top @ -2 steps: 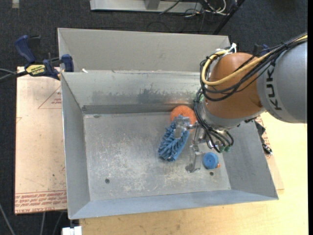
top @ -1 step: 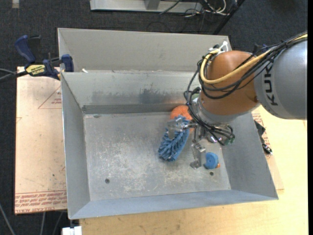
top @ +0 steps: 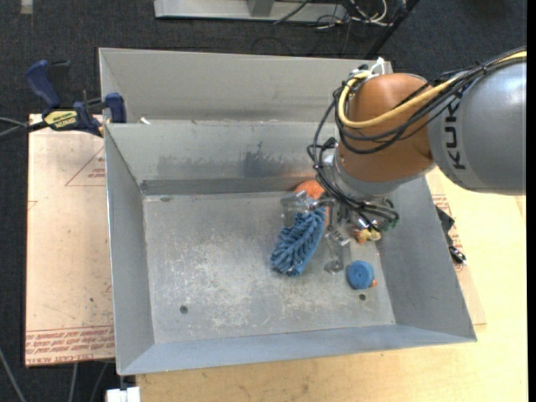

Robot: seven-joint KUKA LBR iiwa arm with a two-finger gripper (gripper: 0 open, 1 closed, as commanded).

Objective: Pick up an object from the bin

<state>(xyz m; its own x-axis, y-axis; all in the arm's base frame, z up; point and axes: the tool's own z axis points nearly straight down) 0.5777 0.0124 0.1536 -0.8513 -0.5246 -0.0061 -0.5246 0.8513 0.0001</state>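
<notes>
My gripper (top: pixel 337 252) hangs low in the right half of the bin, under the arm's orange cover. Just to its left lies a blue knobbly, woven-looking thing (top: pixel 296 242), long and slanted, close to the gripper or touching it. A small blue round thing with an orange edge (top: pixel 360 275) rests on the floor just right of and below the gripper. An orange rounded thing (top: pixel 308 189) peeks out at the back, partly hidden by the arm. Whether anything is held I cannot make out.
A small orange and dark piece (top: pixel 366 235) shows beside the wrist on the right. The bin's bare grey floor stretches to the left and front. The right wall slopes up close behind the arm.
</notes>
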